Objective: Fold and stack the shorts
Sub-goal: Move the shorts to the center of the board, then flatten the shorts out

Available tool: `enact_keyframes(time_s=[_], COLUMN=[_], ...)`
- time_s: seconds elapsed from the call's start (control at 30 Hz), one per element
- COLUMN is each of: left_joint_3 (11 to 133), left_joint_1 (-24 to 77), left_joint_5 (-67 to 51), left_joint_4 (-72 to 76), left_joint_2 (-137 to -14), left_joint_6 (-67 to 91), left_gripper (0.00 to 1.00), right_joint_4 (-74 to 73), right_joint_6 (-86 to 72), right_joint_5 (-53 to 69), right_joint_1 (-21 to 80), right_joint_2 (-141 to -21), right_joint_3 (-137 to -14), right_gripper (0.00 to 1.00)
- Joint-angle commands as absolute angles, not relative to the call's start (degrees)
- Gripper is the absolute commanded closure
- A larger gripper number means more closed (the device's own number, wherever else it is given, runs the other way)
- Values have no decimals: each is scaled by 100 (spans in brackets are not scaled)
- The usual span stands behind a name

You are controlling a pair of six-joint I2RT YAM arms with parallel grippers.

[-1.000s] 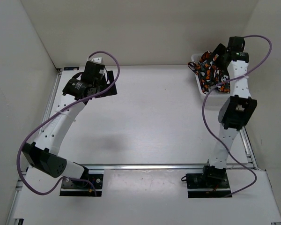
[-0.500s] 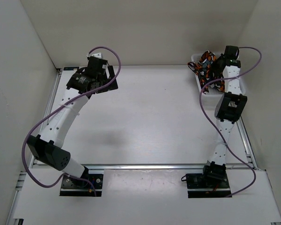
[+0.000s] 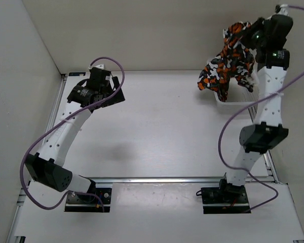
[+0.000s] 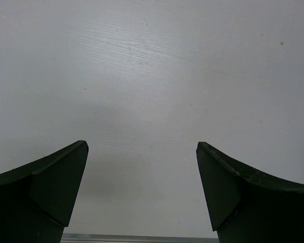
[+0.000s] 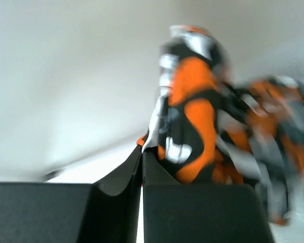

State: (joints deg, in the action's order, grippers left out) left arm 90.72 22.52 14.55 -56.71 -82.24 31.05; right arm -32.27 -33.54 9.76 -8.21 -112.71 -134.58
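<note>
Your right gripper has its fingers pressed together on a small fold of the shorts, and it holds them high over the far right corner of the table. The fabric hangs down bunched, and its lowest part is just over the white basket. From above I cannot tell if it touches the rim. The left gripper hovers near the far left corner with its fingers wide apart and nothing between them. The step in hand, as I judge it, is to bring the shorts from the basket to the open middle of the table. Please raise the hanging end free of the rim before you go sideways, otherwise the basket may be dragged or tipped. Move slowly, because the pinch is thin and a swing could pull the cloth out. Put the low end down first, then draw the grip toward the near edge so the shorts lie flat. Bring the left gripper closer to take a second corner.
</note>
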Motion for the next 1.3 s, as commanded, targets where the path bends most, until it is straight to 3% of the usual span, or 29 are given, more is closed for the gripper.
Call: enact_keyframes(time_s=[0.0,0.27,0.37,0.5,0.53,0.57,0.6,0.63,0.7,0.77,0.87,0.9,0.97,1.0,1.13,1.23,1.27], left_joint_3=[8834,9614,10098,10073,9959,9671,9503,9362,9097,8957,8536,8064,7544,7080,6434,6381,6381], left_joint_1=[1952,1126,809,686,633,633,633,633,633,729,1071,1142,1300,1353,1687,1767,1819], left_joint_5=[1064,607,467,343,291,290,238,150,-25,-220,-220,-220,-272,-394,-545,-387,-387], left_joint_4=[-5607,-5941,-6152,-6328,-6276,-6223,-6162,-6109,-6108,-6300,-6302,-6110,-5916,-5811,-5353,-5186,-5116], left_joint_2=[-7648,-7181,-7181,-7049,-6988,-6865,-6812,-6812,-6812,-6952,-6891,-6838,-6785,-6785,-7048,-7601,-7768], left_joint_6=[3392,3129,2892,2787,2786,2786,2786,2786,2786,2698,2584,2662,2847,3056,3593,3656,3587], left_gripper=[0,0,0,0,0,0,0,0,0,0,0,0,0,0,0,2,7], right_joint_4=[-2551,-2250,-2320,-2504,-2505,-2505,-2505,-2592,-3197,-3357,-3357,-3410,-3498,-3550,-3551,-3551,-3499], right_joint_6=[-3322,-3920,-3639,-2981,-2892,-2892,-2892,-2839,-2909,-2988,-2761,-2760,-2812,-2865,-3251,-3524,-3524], right_joint_5=[2116,2777,2514,2032,1865,1750,1636,1339,1222,1310,1003,950,896,896,406,-8,-209], right_joint_1=[-343,798,1221,1931,2055,2118,2118,2118,1769,1618,1687,1775,2063,2213,3302,4190,4540], right_joint_2=[-10232,-9871,-9318,-8081,-7903,-7780,-7700,-7699,-7961,-7911,-7384,-7113,-6779,-6689,-6504,-6740,-6959], right_joint_3=[-13851,-14846,-13978,-11625,-10462,-9946,-9514,-8970,-8755,-8439,-7887,-7745,-7246,-7059,-6241,-5994,-5994], right_gripper=[100,100,100,100,100,84,53,32,18,18,30,41,43,42,9,6,6])
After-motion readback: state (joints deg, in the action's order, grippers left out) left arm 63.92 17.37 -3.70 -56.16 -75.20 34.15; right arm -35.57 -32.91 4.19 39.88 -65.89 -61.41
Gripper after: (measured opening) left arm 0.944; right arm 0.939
